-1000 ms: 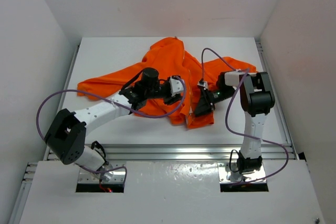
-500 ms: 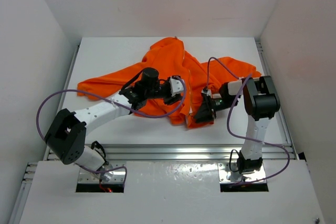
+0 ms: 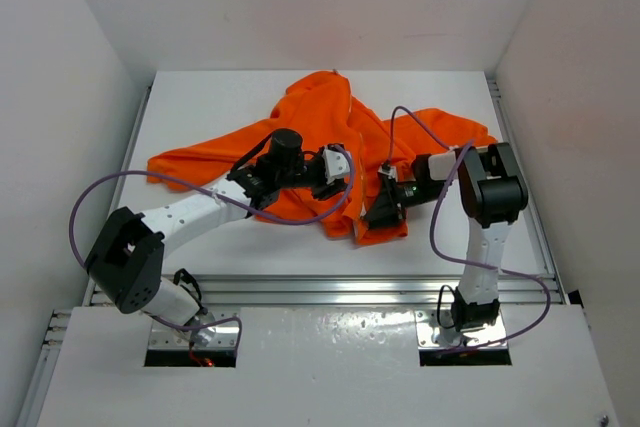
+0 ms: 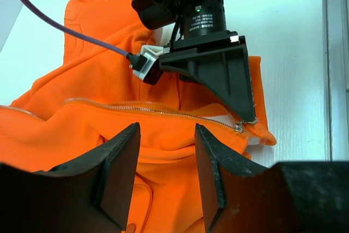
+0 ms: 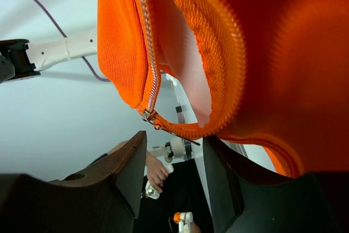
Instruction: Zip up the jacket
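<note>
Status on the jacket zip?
Left end effector open over jacket. Right end effector open at zipper's lower end. Zipper undone. Purple cable draped across jacket.

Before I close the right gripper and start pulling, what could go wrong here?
1. The right gripper is open and the small zipper pull sits off toward one finger, not centred. Closing may pinch only the fabric of the jacket.
2. The zipper runs in a curve over bunched cloth, so the pull may jam partway.
3. The left gripper is open and not clamping the cloth, so the jacket may simply drag along when pulled.
</note>
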